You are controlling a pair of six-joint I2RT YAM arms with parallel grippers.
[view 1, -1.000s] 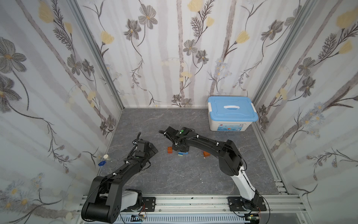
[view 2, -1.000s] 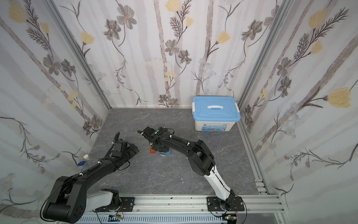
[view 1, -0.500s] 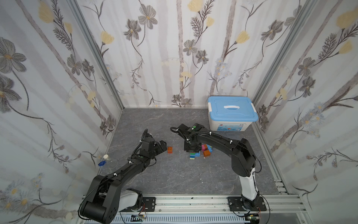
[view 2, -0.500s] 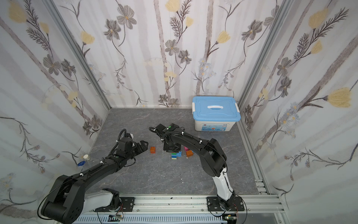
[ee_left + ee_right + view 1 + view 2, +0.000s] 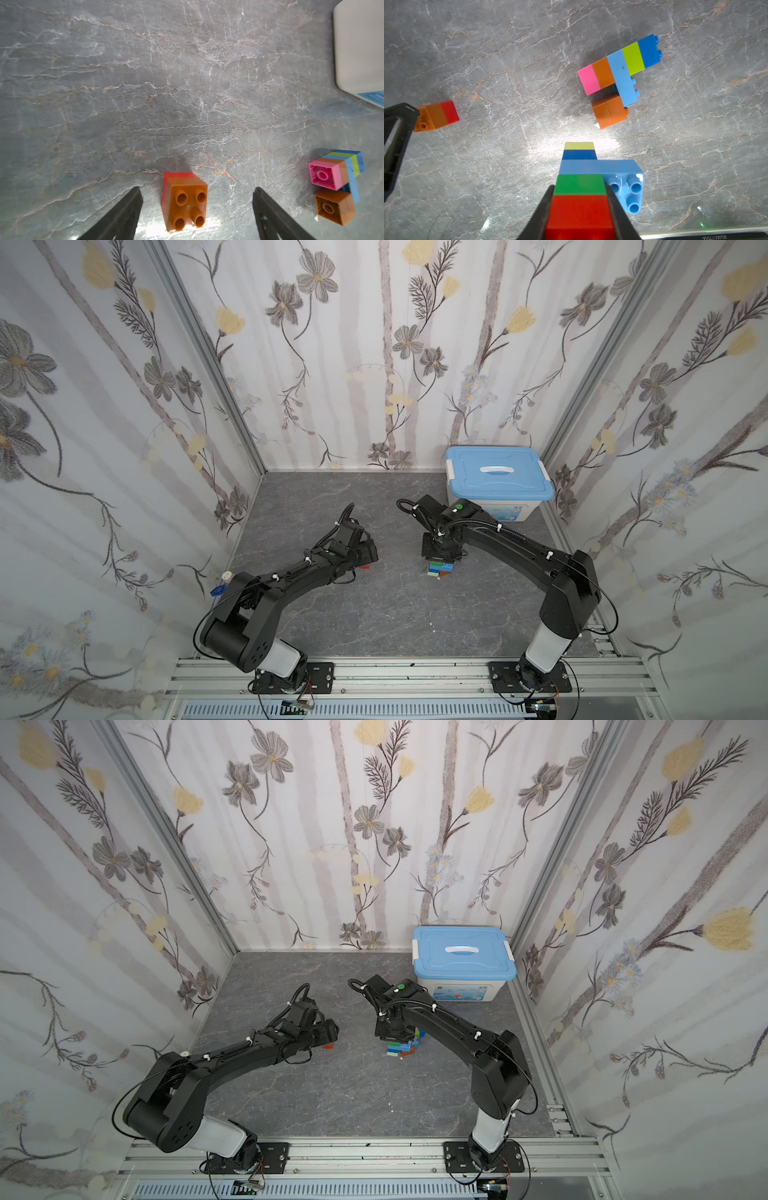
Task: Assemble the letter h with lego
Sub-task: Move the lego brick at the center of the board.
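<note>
Against a second ago, the right arm has swung away from the middle of the worktop [image 5: 374,614] toward the white storage box [image 5: 496,477]. The left arm has reached in toward the middle.

The left pincer [image 5: 197,189] stands open, its fingers on either side of an orange-and-red brick pair [image 5: 185,201] without touching it. That pair stands upright in the same spot as before.

The right pincer [image 5: 579,188] grips a brick stack [image 5: 580,212] of red, green, light-blue, blue and lime by its red end. Near it on the worktop lies a second assembly [image 5: 620,68] of pink, orange, light-blue, lime and blue bricks, with two orange ones at the long brick's other end.

The box carries a blue label [image 5: 505,512], its print too small to read. An upside-down printed code [image 5: 714,236] runs along the edge of the right wrist view, not surely legible.
</note>
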